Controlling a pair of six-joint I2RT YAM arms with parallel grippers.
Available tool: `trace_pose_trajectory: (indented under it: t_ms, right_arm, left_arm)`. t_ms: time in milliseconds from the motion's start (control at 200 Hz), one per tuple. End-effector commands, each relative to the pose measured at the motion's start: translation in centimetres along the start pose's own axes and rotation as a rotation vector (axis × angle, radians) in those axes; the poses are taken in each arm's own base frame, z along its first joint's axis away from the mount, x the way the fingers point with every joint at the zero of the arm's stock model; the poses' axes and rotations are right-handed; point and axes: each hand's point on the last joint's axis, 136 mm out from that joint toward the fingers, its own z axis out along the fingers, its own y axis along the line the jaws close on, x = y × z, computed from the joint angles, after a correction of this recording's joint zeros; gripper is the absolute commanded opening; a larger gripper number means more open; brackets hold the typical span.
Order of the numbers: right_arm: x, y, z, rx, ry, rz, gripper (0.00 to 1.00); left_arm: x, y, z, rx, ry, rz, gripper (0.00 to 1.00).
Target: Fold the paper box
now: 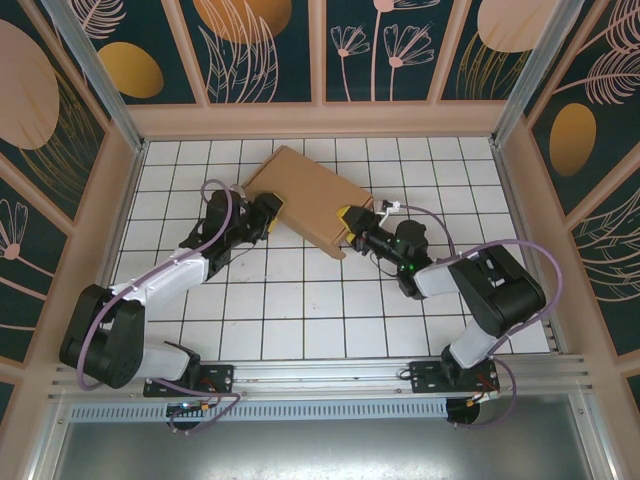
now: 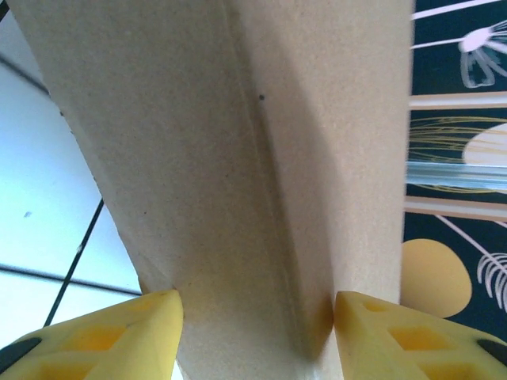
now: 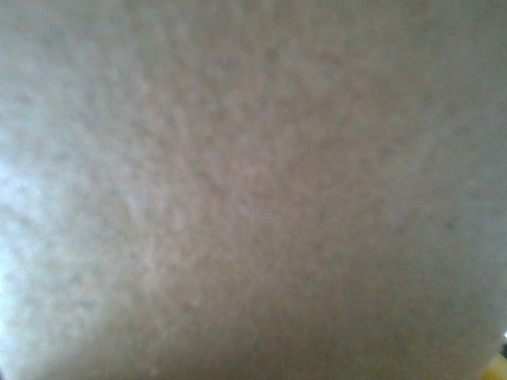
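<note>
The paper box [image 1: 305, 195] is a plain brown closed-up shape lying at an angle on the far middle of the table, between my two arms. My left gripper [image 1: 270, 212] meets its left end. In the left wrist view the box [image 2: 238, 158] runs up between the yellow fingers [image 2: 119, 336], which are part open, so the left gripper [image 2: 257, 332] is not shut on it. My right gripper [image 1: 350, 225] is at the box's right end, with one yellow finger [image 1: 353, 214] lying on the cardboard. Blurred cardboard [image 3: 253, 190] sits right against the right wrist camera.
The box rests on a white gridded table [image 1: 300, 310] ringed by a low wooden wall [image 1: 320, 120]. A metal rail [image 1: 320, 375] with both arm bases runs along the near edge. Open tabletop lies in front of the box.
</note>
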Motion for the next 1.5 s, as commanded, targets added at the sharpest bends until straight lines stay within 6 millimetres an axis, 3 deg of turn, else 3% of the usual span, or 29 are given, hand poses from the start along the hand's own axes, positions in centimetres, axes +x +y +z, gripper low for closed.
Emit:
trace_pose_trajectory:
  t_ms: [0, 185, 340, 420, 460, 561, 636, 771, 811, 831, 931, 1166, 1306, 1331, 1491]
  right_arm:
    - [5.4, 7.7, 0.5, -0.284, 0.257, 0.005, 0.44]
    - [6.5, 8.6, 1.3, -0.306, 0.315, 0.015, 0.43]
    - [4.7, 7.5, 0.8, -0.235, 0.256, 0.004, 0.43]
    - [4.2, 6.6, 0.4, -0.184, 0.235, 0.009, 0.43]
    - [2.5, 6.3, -0.1, -0.161, 0.192, 0.002, 0.43]
    - [1.2, 5.6, -0.7, -0.102, 0.16, -0.014, 0.43]
    - [0.4, 4.7, -1.0, -0.04, 0.144, -0.034, 0.43]
    - [-0.4, 3.5, -1.7, 0.057, 0.13, -0.07, 0.44]
    - [-0.5, 3.5, -1.9, 0.07, 0.132, -0.078, 0.45]
    - [-0.6, 3.5, -2.0, 0.075, 0.131, -0.081, 0.45]
    - [-0.7, 3.6, -2.5, 0.087, 0.142, -0.091, 0.46]
    - [-0.5, 4.5, -3.3, 0.078, 0.178, -0.103, 0.48]
    - [-0.1, 5.4, -3.5, 0.062, 0.207, -0.114, 0.49]
    - [-0.2, 5.5, -3.6, 0.06, 0.207, -0.117, 0.49]
    - [-0.3, 6.4, -3.9, 0.053, 0.21, -0.132, 0.5]
  left_arm:
    - [-0.2, -4.3, -0.9, 0.195, -0.041, 0.139, 0.54]
    - [0.5, -6.0, -0.8, 0.287, -0.002, 0.181, 0.52]
    - [-0.3, -5.8, -2.1, 0.219, -0.07, 0.298, 0.52]
    - [-0.5, -5.8, -3.0, 0.173, -0.087, 0.413, 0.52]
    - [-0.2, -6.0, -3.4, 0.163, -0.076, 0.485, 0.52]
    - [1.0, -7.0, -4.6, 0.181, -0.028, 0.692, 0.52]
    - [0.8, -7.3, -5.3, 0.128, -0.031, 0.816, 0.52]
    - [0.0, -7.8, -6.2, -0.014, -0.063, 1.026, 0.51]
    - [0.2, -7.1, -6.1, -0.075, -0.059, 1.092, 0.51]
    - [0.0, -8.1, -6.4, -0.084, -0.08, 1.127, 0.51]
    - [0.5, -7.9, -6.4, -0.187, -0.105, 1.284, 0.53]
    - [3.9, -6.6, -6.0, -0.296, -0.081, 1.714, 0.53]
    - [7.2, -6.1, -5.6, -0.181, 0.044, 1.83, 0.53]
    - [7.9, -4.8, -5.4, -0.176, 0.082, 1.855, 0.53]
    - [10.8, -2.5, -5.1, -0.142, 0.197, 1.979, 0.51]
